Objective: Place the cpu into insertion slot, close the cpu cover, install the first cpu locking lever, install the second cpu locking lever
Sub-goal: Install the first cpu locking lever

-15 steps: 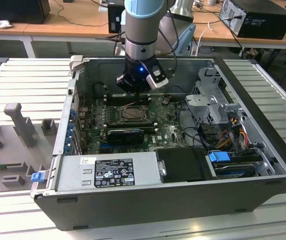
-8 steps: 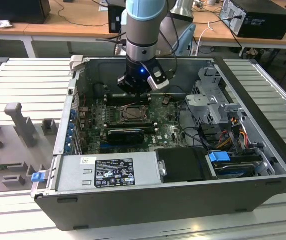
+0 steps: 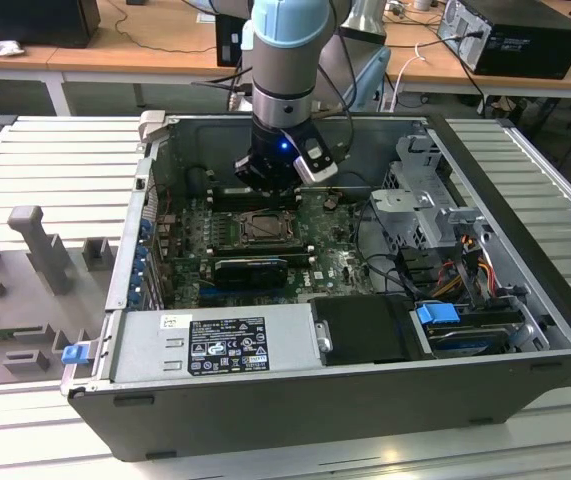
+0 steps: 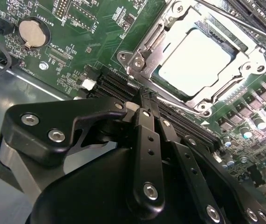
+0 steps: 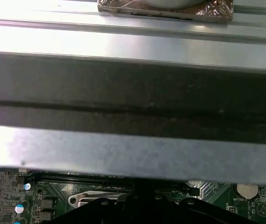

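Wooden desks with cables line the background; on the ribbed grey metal bench (image 3: pixel 45 150) lies an open grey computer case (image 3: pixel 525 330) with its green motherboard (image 4: pixel 95 32) exposed. From my remote station I read the black two-finger gripper (image 4: pixel 147 97) with fingertips pressed together, nothing held, poised just above the long black memory slots (image 4: pixel 123 88). Just beyond those tips sits the flat square silver-grey cpu (image 4: pixel 194 59), seated in the dark-framed insertion slot (image 3: pixel 264 228). I see the thin silver windowed cpu cover (image 4: pixel 146 44) lying flat around the chip
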{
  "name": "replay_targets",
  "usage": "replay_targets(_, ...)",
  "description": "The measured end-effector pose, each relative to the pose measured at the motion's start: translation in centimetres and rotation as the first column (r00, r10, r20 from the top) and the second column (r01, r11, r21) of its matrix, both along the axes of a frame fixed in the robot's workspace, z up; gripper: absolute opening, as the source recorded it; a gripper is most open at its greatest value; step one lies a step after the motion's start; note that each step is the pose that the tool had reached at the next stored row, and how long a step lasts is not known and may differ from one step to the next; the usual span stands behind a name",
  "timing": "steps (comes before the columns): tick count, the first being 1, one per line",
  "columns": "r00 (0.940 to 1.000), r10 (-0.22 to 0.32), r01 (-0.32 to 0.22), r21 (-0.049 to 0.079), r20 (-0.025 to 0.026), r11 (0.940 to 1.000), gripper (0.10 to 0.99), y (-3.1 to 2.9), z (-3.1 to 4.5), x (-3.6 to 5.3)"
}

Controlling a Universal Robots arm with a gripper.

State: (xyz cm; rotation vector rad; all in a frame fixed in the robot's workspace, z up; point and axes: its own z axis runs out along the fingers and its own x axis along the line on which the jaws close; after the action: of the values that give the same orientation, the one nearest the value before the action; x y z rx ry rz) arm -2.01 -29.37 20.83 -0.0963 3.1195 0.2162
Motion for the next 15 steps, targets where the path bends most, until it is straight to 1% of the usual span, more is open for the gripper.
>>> replay_targets(3, 1.0, 0.001, -0.001, -0.001, 0.0, 1.0, 0.106, 0.0, -0.26, 0.01)
replay_targets(6, 1.0, 0.001, -0.001, -0.004, -0.0001, 1.0, 0.106, 0.0, -0.43, 0.02)
replay_targets(15, 1.0, 0.001, -0.001, -0.02, -0.0003, 0.9998, 0.106, -0.01, -0.69, 0.01)
